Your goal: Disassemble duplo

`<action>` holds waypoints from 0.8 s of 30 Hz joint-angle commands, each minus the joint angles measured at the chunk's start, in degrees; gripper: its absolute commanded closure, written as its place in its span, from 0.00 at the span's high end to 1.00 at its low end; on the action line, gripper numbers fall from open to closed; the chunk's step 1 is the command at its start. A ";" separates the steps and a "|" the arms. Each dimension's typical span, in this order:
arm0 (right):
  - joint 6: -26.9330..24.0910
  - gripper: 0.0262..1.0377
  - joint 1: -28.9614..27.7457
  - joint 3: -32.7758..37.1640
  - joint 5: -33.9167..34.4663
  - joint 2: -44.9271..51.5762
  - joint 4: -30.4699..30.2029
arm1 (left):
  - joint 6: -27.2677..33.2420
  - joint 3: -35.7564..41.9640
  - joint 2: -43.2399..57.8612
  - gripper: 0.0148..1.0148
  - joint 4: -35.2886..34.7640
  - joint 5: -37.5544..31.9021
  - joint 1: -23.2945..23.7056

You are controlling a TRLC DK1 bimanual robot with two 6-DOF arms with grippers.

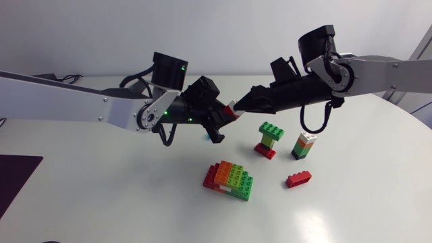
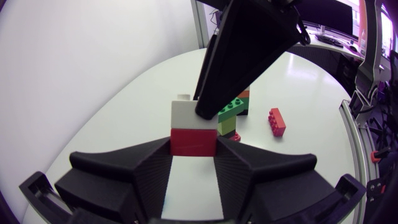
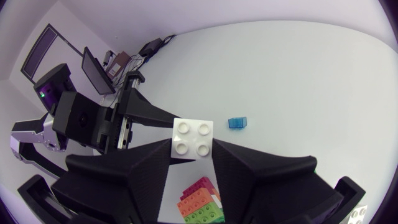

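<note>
So, held up mid-air, on the far side of the duplo pile (image 1: 229, 181) | left gripper (image 1: 221, 115) clenched on red brick (image 2: 193, 142) | right gripper (image 1: 244, 102) clamped on white brick (image 3: 193, 137) stuck to it | long axis left-right, seam right between both grips | probably wants a straight pull apart along that line

1. Bright, diffuse light from above washes the white desk (image 1: 121, 209) evenly in the head view.
2. Under the left claw (image 1: 226, 118) and right claw (image 1: 241, 105), only faint, soft-edged shadows lie on the desk.
3. Both wrist views bow strongly toward their rims, curving the desk's edge.
4. The red brick (image 2: 193, 142) between the left claw's fingers (image 2: 143, 180) and the white brick (image 3: 193, 138) in the right claw are crisp; the fingers nearest each lens look dark and soft.
</note>
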 commanded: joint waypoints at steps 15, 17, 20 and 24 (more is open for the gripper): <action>-1.54 0.24 -7.22 9.36 -7.83 7.34 -6.84 | 2.13 -2.11 -3.07 0.33 -0.18 0.60 0.39; -1.98 0.24 -8.28 9.89 -7.83 7.51 -7.19 | 2.30 -2.46 -3.07 0.33 -0.09 0.68 0.57; -3.21 0.24 -8.98 9.53 -6.07 5.93 -7.10 | 2.48 -2.20 -2.55 0.33 0.00 0.68 1.80; -7.96 0.24 -8.28 6.99 5.44 3.12 -5.34 | 2.13 2.46 2.82 0.33 -1.85 0.33 4.70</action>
